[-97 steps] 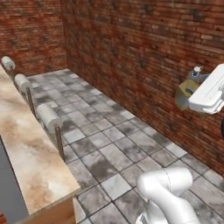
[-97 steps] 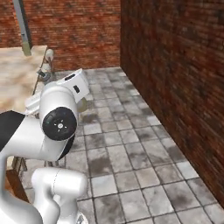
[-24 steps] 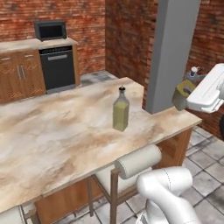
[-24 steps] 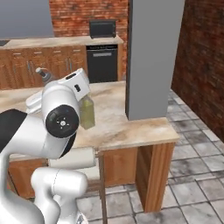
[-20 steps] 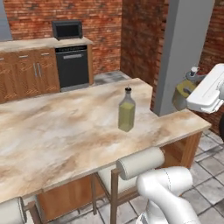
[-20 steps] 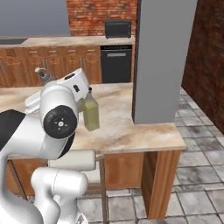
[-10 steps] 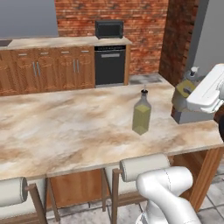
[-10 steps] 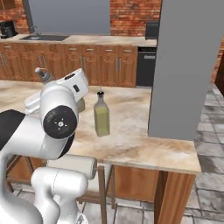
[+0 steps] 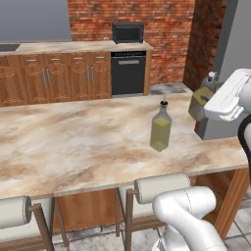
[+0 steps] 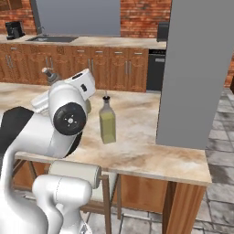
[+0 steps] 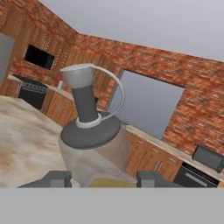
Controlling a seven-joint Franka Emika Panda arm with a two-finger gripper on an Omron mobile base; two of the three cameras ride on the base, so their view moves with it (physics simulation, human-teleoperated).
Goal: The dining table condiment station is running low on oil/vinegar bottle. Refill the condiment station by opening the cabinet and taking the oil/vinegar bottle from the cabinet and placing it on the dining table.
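Gripping the oil/vinegar bottle (image 11: 94, 144) — fingers (image 11: 57, 178) clenched on its body at lower centre of the hand view, pourer top toward upper frame, long axis across the gripper. In left base view it (image 9: 201, 98) is held tilted at right edge, above the dining table worktop (image 9: 73, 142); a taller square bottle (image 9: 160, 128) stands centre.

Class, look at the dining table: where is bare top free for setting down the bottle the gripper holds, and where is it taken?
The dining table lies bare left of the square bottle, out to its stool-side edge. That bottle takes the spot near the grey pillar.
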